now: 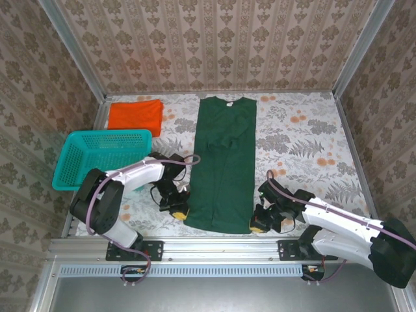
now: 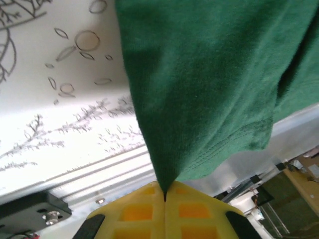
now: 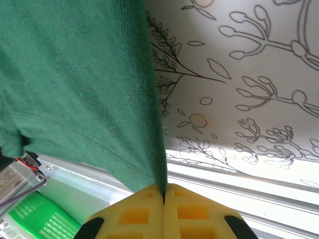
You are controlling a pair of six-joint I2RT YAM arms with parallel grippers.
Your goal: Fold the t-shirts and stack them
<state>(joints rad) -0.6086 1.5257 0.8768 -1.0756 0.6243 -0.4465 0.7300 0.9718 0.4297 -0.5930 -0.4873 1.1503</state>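
On my flowered bench the dark green t-shirt lies as a long strip down the middle, collar far, hem near the arms. The teal basket sits at the left edge, with the orange t-shirt folded just behind it. My left gripper and right gripper each pinch one near hem corner of the dark green t-shirt.

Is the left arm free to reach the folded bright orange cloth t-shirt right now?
Probably not: the left gripper is shut on the dark green cloth t-shirt, and a teal plastic mesh basket lies before the orange t-shirt.
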